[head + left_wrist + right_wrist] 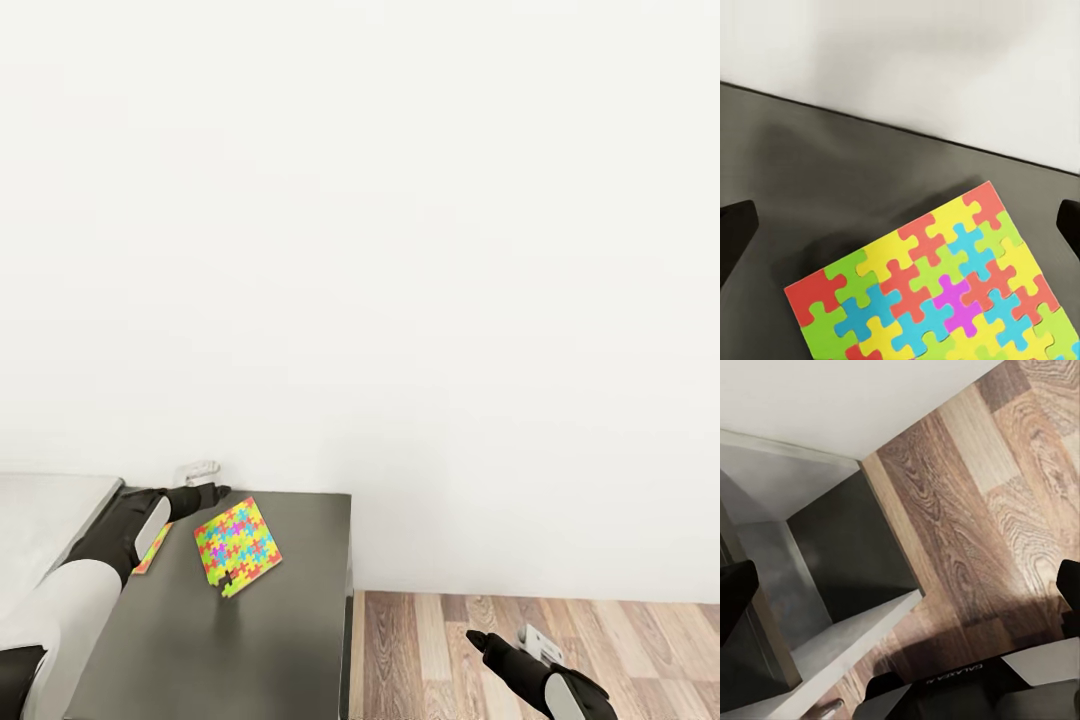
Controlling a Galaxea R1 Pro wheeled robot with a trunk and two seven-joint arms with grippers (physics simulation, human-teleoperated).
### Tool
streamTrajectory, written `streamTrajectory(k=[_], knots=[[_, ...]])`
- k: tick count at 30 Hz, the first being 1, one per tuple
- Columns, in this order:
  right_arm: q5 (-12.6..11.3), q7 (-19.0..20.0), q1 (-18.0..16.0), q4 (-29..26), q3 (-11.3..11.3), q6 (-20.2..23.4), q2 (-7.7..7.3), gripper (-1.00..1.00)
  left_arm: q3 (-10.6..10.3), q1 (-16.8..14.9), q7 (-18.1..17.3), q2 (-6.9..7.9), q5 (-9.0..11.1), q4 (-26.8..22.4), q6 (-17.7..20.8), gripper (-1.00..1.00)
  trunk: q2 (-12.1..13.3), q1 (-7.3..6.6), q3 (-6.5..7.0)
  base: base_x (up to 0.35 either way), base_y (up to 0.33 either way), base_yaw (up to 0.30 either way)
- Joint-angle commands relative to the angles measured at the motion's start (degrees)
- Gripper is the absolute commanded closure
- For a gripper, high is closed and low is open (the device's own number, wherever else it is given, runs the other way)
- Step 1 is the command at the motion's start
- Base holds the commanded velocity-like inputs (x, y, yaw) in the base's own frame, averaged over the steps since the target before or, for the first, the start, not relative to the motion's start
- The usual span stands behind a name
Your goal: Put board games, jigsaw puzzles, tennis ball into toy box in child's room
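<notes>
**Left arm over puzzle on dark tabletop**

Jigsaw puzzle (238, 546) lies on dark-grey tabletop (270, 650), second puzzle (151, 549) beside left arm. Left gripper (900, 225) fingers apart above it. Right gripper (478, 640) over wood floor (600, 640), fingers apart.

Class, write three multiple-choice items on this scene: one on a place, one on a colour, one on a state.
1. The right claw hangs over: A the table; B the wood floor; C a bed.
2. The table top under the jigsaw puzzle is: A dark grey; B red; C white.
3. The left claw is: A shut on the puzzle; B shut on nothing; C open.

Answers: B, planks lie beneath it; A, the dark top surrounds the puzzle; C, its fingers stand wide apart.
</notes>
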Motion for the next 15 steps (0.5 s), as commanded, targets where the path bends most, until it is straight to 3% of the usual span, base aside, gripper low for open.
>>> streamTrajectory(k=[1, 15], knots=[[-0.10, 0.19, -0.03, -0.06, -0.19, 0.36, 0.03, -1.00, 0.24, -0.04, -0.18, -0.04, 0.20, -0.07, 0.36, -1.00, -0.12, 0.03, -0.21, 0.000, 0.000, 0.000], [-0.13, 0.24, -0.03, -0.06, -0.19, -0.66, -0.03, -1.00, 0.11, -0.04, -0.48, -0.12, 0.24, -0.11, 0.28, -1.00, -0.12, 0.03, -1.53, 0.000, 0.000, 0.000]])
